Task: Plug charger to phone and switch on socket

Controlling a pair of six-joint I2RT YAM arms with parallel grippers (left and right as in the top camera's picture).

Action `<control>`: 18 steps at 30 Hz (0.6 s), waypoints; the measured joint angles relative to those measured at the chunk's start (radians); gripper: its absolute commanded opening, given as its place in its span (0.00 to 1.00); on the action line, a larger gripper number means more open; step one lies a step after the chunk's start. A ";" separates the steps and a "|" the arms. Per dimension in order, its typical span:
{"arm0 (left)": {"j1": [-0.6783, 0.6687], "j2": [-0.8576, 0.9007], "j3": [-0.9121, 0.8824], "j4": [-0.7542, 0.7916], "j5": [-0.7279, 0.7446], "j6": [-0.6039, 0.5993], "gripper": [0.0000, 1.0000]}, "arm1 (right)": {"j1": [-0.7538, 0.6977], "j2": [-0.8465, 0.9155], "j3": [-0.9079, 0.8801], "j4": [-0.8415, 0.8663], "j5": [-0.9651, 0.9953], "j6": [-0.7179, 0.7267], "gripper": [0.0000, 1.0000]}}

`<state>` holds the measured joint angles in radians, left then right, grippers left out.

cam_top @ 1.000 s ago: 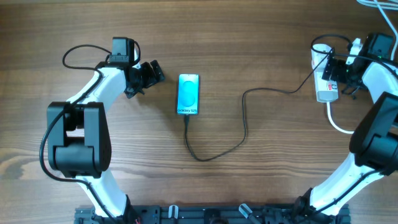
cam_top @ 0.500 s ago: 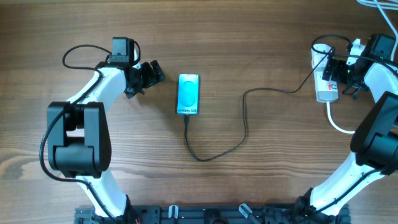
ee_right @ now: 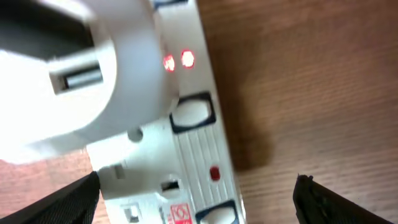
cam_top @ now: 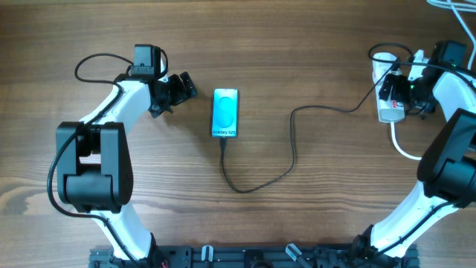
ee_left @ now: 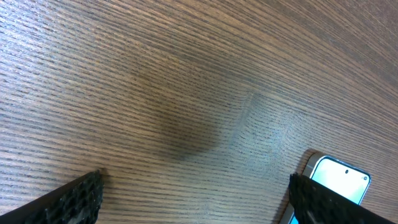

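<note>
Black charger (cam_top: 293, 141) at base of teal phone (cam_top: 225, 113); white socket (cam_top: 390, 114), red-lit.

The left gripper (cam_top: 177, 91) is hanging over the brown wooden table (cam_top: 297, 45) with its jaws standing apart. A small rectangular smartphone with a teal-green screen (cam_top: 225, 112) is lying just ahead of them, untouched. A thin black charger cable (cam_top: 294, 145) is meeting the phone's bottom edge and curving away towards the right gripper (cam_top: 401, 91). This gripper is sitting over a white oblong power strip (cam_top: 390, 113), which is lying under its jaws. Their spread is not showing from above.
</note>
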<state>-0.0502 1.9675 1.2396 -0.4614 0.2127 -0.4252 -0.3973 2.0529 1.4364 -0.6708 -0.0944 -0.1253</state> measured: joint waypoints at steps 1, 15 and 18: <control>0.000 0.000 0.000 0.000 0.000 0.000 1.00 | 0.000 -0.006 -0.002 -0.010 0.007 -0.004 1.00; 0.000 0.000 0.000 0.000 0.000 0.000 1.00 | 0.000 -0.090 -0.008 -0.024 0.047 -0.015 1.00; 0.000 0.000 0.000 0.000 0.000 0.000 1.00 | 0.000 -0.090 -0.008 -0.024 0.047 -0.015 1.00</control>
<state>-0.0502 1.9675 1.2396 -0.4610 0.2127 -0.4252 -0.3977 1.9633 1.4281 -0.6945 -0.0471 -0.1406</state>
